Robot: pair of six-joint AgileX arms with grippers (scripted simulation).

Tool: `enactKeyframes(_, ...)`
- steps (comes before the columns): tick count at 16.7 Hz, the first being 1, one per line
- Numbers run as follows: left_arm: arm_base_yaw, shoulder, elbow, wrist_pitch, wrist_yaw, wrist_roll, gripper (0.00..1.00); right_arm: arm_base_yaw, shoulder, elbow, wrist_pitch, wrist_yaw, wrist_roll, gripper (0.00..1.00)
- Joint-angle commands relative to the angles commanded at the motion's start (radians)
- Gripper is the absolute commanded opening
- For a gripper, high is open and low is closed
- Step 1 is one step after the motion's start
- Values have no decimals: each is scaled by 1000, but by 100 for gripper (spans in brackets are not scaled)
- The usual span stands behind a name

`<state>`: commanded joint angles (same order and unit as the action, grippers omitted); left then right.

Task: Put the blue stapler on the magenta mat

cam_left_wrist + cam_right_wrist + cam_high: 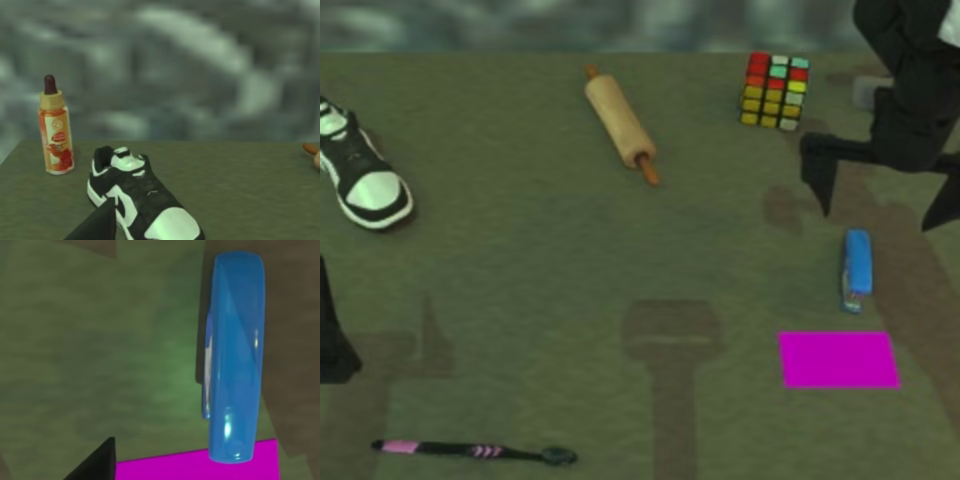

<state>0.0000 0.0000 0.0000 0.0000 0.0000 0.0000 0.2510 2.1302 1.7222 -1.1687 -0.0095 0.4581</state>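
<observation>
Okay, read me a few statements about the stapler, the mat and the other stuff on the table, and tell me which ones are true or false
1. The blue stapler already lies on the magenta mat. False: in the top view it lies on the table just beyond the mat's far edge.
2. The right gripper holds the stapler. False: it hovers above it, holding nothing.
3. The rolling pin lies left of the Rubik's cube. True.
4. A toothbrush lies near the table's front left. True.
5. The sneaker sits beside the mat. False: it is at the table's left edge, far from it.
</observation>
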Motion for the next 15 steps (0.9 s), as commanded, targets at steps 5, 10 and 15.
enactKeyframes(5,0,0,0,0,0,0,100,5,42,-73,113,1,0,100)
enactKeyframes(10,0,0,0,0,0,0,100,9,119,-192,313,1,6,100)
enactKeyframes(15,0,0,0,0,0,0,100,10,130,-207,335,1,7,100)
